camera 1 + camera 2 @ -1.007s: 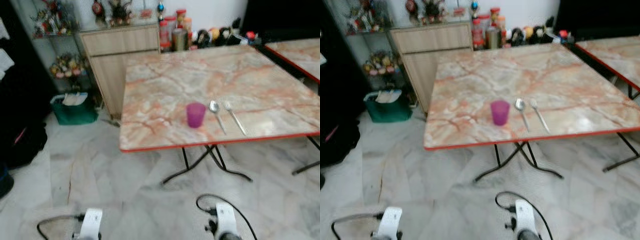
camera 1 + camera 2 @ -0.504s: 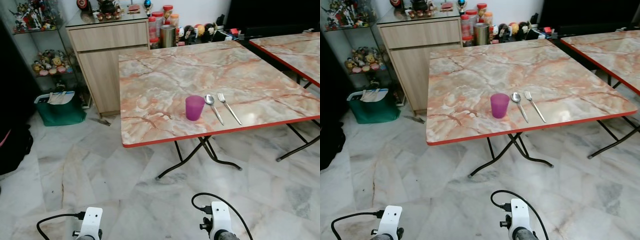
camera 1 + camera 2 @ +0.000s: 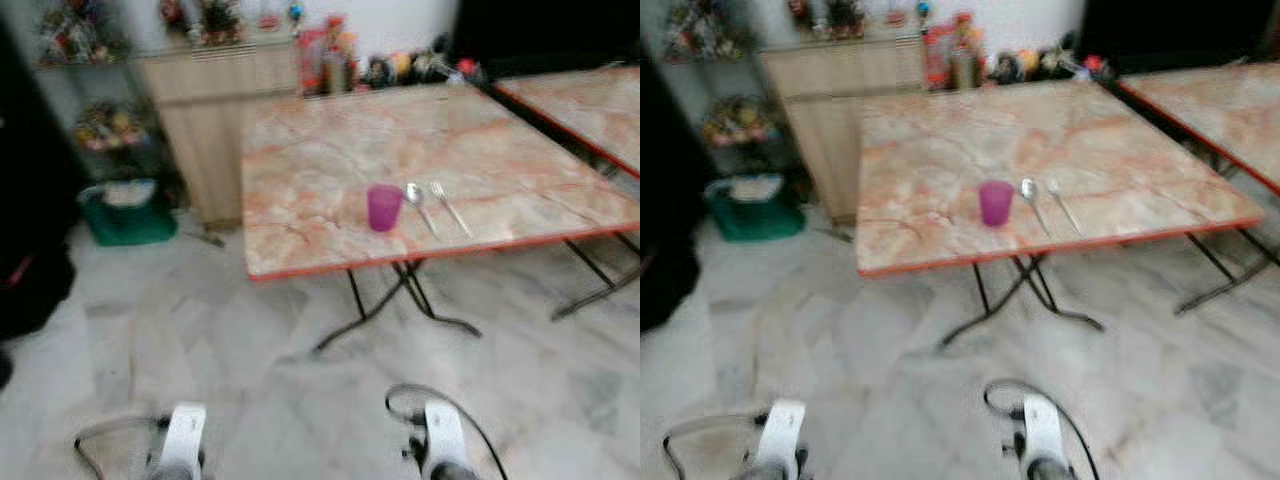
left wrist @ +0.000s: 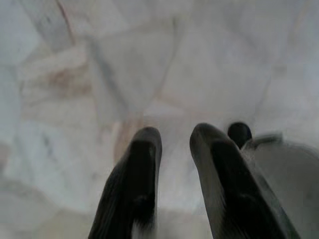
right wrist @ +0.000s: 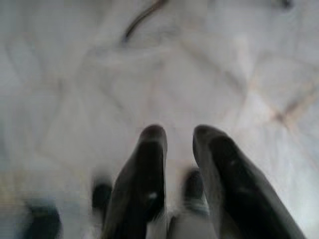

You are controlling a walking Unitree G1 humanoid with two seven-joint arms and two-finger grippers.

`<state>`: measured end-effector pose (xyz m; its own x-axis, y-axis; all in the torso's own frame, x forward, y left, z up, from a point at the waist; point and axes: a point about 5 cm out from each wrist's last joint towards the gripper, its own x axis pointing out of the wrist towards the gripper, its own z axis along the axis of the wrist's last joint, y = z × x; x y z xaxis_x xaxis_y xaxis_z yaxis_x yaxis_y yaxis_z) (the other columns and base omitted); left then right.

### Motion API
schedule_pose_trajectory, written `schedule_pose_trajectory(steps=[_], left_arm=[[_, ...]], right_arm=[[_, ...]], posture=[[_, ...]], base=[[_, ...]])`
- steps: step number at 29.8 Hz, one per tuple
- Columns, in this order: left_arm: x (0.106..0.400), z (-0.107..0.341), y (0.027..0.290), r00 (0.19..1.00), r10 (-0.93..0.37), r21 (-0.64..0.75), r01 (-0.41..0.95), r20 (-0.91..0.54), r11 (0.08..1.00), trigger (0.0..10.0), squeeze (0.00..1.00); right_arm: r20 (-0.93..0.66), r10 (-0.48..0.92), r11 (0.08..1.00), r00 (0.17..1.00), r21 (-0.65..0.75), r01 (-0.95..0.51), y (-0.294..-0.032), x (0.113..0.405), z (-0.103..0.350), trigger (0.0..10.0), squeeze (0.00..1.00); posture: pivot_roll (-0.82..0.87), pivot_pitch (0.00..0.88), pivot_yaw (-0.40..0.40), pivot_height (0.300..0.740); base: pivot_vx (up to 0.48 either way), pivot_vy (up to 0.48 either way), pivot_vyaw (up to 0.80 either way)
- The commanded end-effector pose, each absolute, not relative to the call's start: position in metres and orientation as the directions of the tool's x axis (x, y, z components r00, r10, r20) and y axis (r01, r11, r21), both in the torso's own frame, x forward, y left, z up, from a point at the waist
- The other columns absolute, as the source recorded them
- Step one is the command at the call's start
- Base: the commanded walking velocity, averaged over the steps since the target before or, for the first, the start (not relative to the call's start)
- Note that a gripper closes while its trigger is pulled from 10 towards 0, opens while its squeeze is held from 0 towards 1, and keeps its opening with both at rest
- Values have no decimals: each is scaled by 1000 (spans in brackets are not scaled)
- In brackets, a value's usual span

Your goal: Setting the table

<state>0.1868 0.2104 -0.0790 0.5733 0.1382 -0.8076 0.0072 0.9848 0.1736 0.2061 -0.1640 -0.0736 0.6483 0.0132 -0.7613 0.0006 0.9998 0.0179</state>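
A translucent purple plastic cup [image 3: 384,207] stands on the red-edged desk [image 3: 330,160] of pink-and-cream marble pattern, above a grey-veined white marble floor [image 3: 250,360].

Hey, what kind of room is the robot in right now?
Probably a home dining area: a marble-patterned folding table with a purple cup, spoon and fork, and a wooden cabinet topped with ornaments.

floor [image 3: 250,370]: pale marble tiles | cabinet [image 3: 215,120]: wooden, by wall | bin [image 3: 128,212]: green, beside cabinet
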Motion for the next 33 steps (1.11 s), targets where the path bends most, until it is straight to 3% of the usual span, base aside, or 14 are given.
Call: schedule_pose_trajectory(steps=[1, 33], left_arm=[[197, -73, 214, 603, 149, 181, -7, -784, 983, 10000, 0], [198, -72, 213, 608, 140, 168, -10, -782, 986, 10000, 0]], right_arm=[[-780, 15, 999, 625, 30, 13, -162, 198, -78, 10000, 0], [-781, 17, 999, 624, 34, 14, -162, 197, -79, 10000, 0]], posture=[[19, 0, 52, 740], [20, 0, 52, 740]], base=[[296, 0, 0], [309, 0, 0]])
